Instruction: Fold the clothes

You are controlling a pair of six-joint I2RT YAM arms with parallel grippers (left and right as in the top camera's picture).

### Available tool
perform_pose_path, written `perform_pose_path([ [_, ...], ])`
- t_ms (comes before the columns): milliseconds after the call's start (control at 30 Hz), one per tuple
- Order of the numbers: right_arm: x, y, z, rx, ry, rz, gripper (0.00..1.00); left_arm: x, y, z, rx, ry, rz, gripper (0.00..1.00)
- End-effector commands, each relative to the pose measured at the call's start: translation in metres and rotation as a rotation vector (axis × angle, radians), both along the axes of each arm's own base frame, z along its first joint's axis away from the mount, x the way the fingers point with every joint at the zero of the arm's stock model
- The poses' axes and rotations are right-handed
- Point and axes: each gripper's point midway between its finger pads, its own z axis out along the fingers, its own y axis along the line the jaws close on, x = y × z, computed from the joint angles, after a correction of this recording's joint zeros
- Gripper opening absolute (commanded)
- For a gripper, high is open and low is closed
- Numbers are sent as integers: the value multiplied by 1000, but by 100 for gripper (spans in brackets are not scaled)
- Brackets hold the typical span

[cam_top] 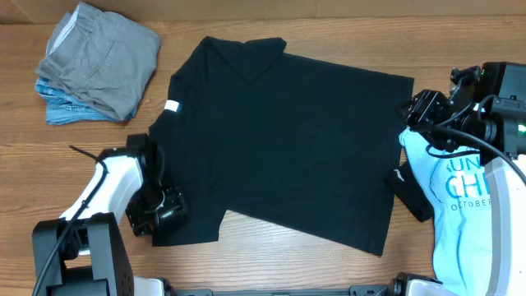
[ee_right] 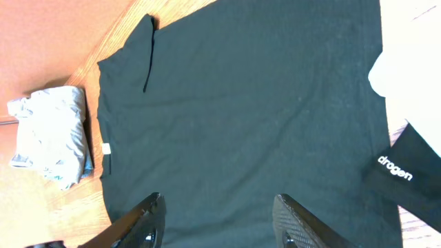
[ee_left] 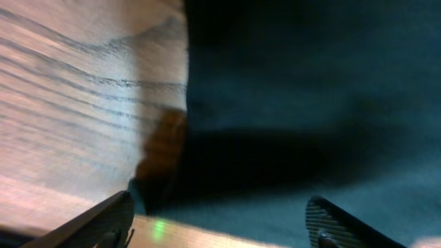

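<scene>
A black short-sleeved T-shirt lies spread flat across the table, with a small white neck tag at its left edge. It also fills the right wrist view and the left wrist view. My left gripper is open, low at the shirt's near-left corner; its fingers straddle the cloth edge. My right gripper is open at the shirt's right edge, raised above it. A light-blue printed tee lies at the right under my right arm.
A stack of folded grey and blue pieces sits at the far left corner, also in the right wrist view. A small black cloth piece with white lettering lies by the shirt's right hem.
</scene>
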Motion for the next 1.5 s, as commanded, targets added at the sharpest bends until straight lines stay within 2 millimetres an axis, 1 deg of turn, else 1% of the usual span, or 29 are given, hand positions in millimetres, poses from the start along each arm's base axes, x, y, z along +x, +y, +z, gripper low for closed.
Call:
perform_pose_path([
  [0,2,-3,2,-25,-9,-9,54,-11,2,-15,38,7,59,86],
  [100,2,-4,2,-26,-9,-12,55,-15,2,-24,41,0,70,85],
  [133,2,-4,2,-27,-9,-12,55,-18,1,-27,40,-2,71,82],
  [200,2,-4,2,-27,-8,-12,55,-17,1,-28,38,-7,72,73],
  [233,2,-4,2,-28,-8,-13,55,-17,1,-28,37,-7,72,67],
  [300,1,-5,1,-33,-3,-16,55,-17,0,-28,35,-7,72,48],
  [333,-1,-5,0,-30,7,-17,55,-16,0,-27,32,-6,74,31],
  [367,-3,-4,-1,-29,15,-17,55,-16,0,-26,30,-2,73,24],
  [400,-4,-4,-3,-28,24,-17,55,-16,0,-24,29,0,72,17],
  [467,-11,-10,-10,-43,80,-57,55,-14,-1,-20,18,3,59,9],
  [533,-23,-24,-27,-87,186,-152,55,-8,-3,-15,-6,-4,41,4],
  [567,-32,-28,-40,-90,263,-200,55,-4,-5,-11,-21,-10,34,4],
  [633,-44,-25,-59,-69,359,-218,55,2,-8,-4,-42,-21,21,4],
  [700,-59,-20,-83,-44,464,-209,54,10,-8,4,-47,-33,9,5],
  [800,-80,-5,-117,29,586,-180,54,16,-8,13,-54,-40,-7,6],
  [833,-89,-1,-128,48,624,-174,50,18,-7,15,-55,-41,-13,6],
  [900,-106,4,-148,62,690,-171,39,20,-7,19,-57,-43,-22,6],
  [967,-126,7,-164,65,755,-169,38,20,-7,21,-58,-41,-22,6],
  [1100,-158,13,-186,75,859,-167,37,20,-8,21,-62,-41,-28,7],
  [1167,-169,16,-194,82,890,-166,37,20,-8,21,-62,-41,-28,8],
  [1267,-179,17,-204,83,915,-192,39,20,-8,21,-62,-42,-29,9],
  [1333,-186,13,-210,58,938,-222,47,21,-8,21,-62,-44,-29,9],
  [1467,-190,13,-215,61,956,-261,52,22,-8,21,-61,-49,-29,11],
])
